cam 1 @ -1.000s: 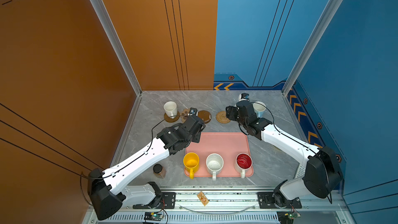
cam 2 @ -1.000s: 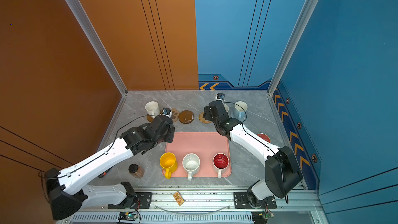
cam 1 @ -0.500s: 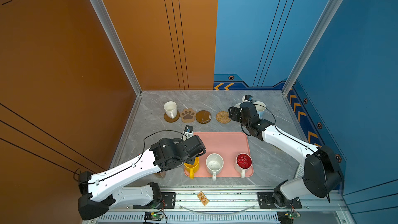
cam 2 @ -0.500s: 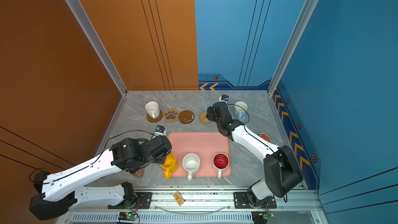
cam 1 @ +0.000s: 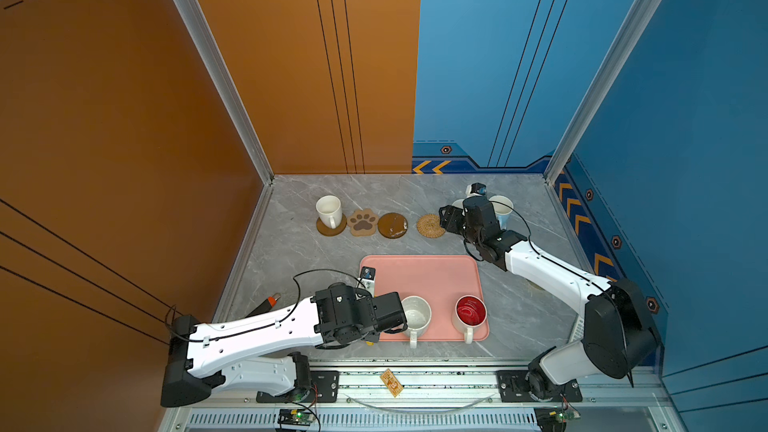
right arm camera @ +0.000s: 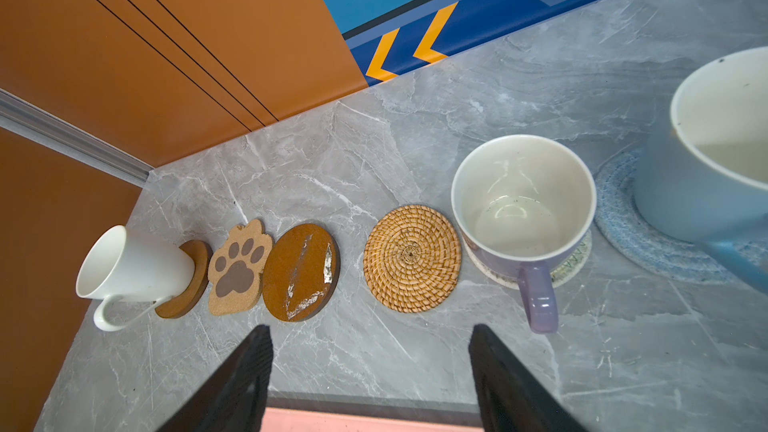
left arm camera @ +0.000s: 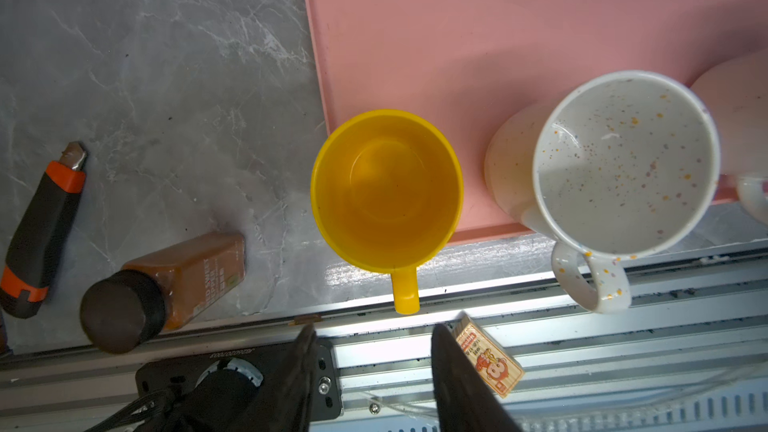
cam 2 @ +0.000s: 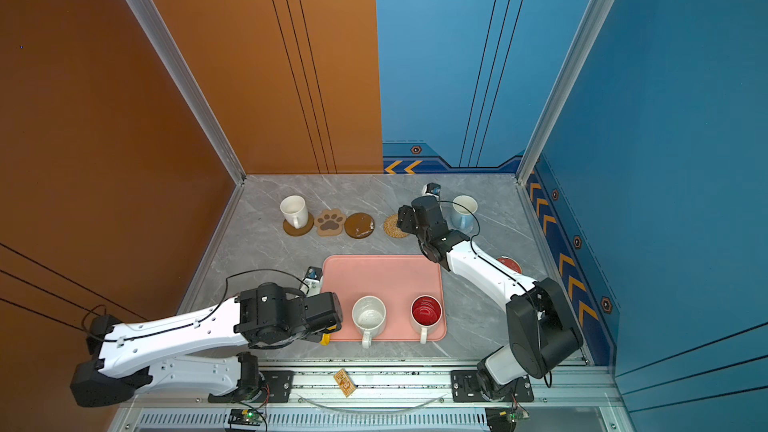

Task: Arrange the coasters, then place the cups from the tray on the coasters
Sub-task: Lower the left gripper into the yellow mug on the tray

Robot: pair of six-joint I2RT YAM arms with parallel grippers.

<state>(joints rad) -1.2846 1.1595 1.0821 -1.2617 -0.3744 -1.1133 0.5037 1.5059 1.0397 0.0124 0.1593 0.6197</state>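
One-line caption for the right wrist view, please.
Right gripper open; white mug, lavender mug and light blue mug sit on coasters; paw coaster, brown disc and rattan coaster lie bare.

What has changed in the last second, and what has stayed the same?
The left gripper drew back from the paw coaster in the far row to the near corner of the tray; it now hangs open above the yellow mug, holding nothing. The right gripper stayed open near the lavender cup; nothing else moved.
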